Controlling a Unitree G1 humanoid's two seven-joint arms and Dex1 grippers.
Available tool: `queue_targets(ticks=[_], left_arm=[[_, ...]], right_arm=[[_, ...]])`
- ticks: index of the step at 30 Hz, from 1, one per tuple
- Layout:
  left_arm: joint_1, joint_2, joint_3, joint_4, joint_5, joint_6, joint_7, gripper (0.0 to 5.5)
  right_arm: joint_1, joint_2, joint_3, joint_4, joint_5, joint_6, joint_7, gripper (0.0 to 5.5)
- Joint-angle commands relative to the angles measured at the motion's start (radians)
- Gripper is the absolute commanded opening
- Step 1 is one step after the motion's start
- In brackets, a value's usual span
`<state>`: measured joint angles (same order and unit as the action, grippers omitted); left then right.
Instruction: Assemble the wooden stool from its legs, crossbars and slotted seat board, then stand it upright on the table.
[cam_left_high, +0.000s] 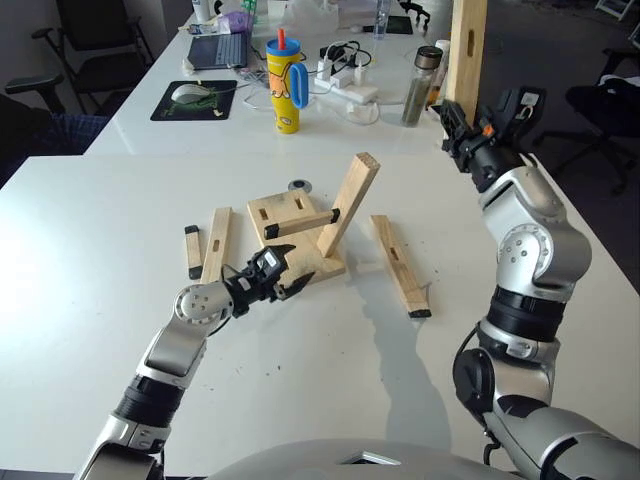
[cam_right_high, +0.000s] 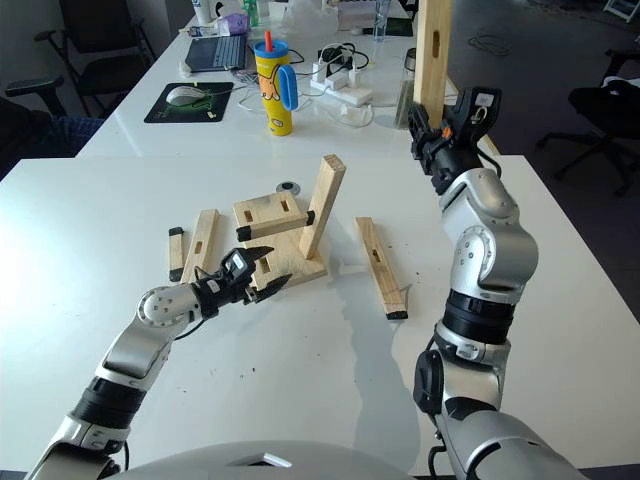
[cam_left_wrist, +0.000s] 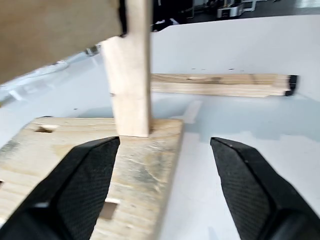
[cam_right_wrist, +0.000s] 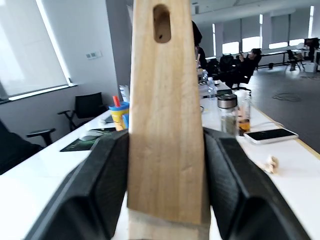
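Note:
The slotted seat board (cam_left_high: 290, 262) lies flat mid-table with one wooden leg (cam_left_high: 349, 204) standing tilted in it and a short crossbar (cam_left_high: 300, 224) jutting from that leg. My left gripper (cam_left_high: 283, 272) is open at the board's near edge, its fingers (cam_left_wrist: 85, 175) on either side of the board's corner (cam_left_wrist: 150, 165). My right gripper (cam_left_high: 455, 128) is raised at the far right, shut on an upright wooden leg (cam_left_high: 467, 45), which has a slot hole (cam_right_wrist: 161, 23) partway up. Another leg (cam_left_high: 400, 265) lies right of the board. A leg (cam_left_high: 216, 244) and a short crossbar (cam_left_high: 192, 250) lie to its left.
A small round metal piece (cam_left_high: 300, 185) lies just behind the board. On the far desk stand a yellow cup (cam_left_high: 285, 85), a glass bottle (cam_left_high: 423, 85), cables, a mouse pad (cam_left_high: 195, 99) and a laptop (cam_left_high: 217, 50). The near table surface is bare.

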<state>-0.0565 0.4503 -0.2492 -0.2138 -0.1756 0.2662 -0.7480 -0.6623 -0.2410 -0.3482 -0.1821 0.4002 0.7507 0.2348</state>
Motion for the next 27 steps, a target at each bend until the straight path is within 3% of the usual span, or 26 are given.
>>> queue_targets(ticks=[1, 4, 7, 12, 15, 23, 27], left_arm=[[0.1, 0.093, -0.028, -0.178, -0.107, 0.184, -0.094, 3.37], [0.091, 0.096, 0.061, -0.31, -0.294, 0.335, -0.104, 3.37], [0.004, 0.075, 0.24, -0.382, -0.62, 0.482, -0.058, 3.37], [-0.117, 0.092, 0.421, -0.355, -0.929, 0.552, 0.029, 3.37], [-0.164, 0.089, 0.469, -0.334, -1.063, 0.572, 0.099, 3.37], [-0.227, 0.112, 0.518, -0.243, -1.316, 0.6, 0.22, 4.58], [-0.262, 0.127, 0.529, -0.198, -1.419, 0.608, 0.25, 4.62]], right_arm=[[-0.034, -0.067, -0.015, 0.001, 0.126, 0.07, 0.109, 2.05], [-0.016, -0.111, -0.025, -0.031, 0.277, 0.138, 0.237, 2.05], [-0.011, -0.166, -0.084, -0.064, 0.483, 0.248, 0.335, 2.05], [0.001, -0.262, -0.135, -0.094, 0.797, 0.407, 0.45, 2.05], [0.096, -0.323, -0.073, -0.144, 0.832, 0.446, 0.522, 2.05], [0.313, -0.378, 0.069, -0.234, 0.807, 0.393, 0.665, 2.05], [0.357, -0.413, 0.108, -0.219, 0.784, 0.359, 0.748, 2.05]])
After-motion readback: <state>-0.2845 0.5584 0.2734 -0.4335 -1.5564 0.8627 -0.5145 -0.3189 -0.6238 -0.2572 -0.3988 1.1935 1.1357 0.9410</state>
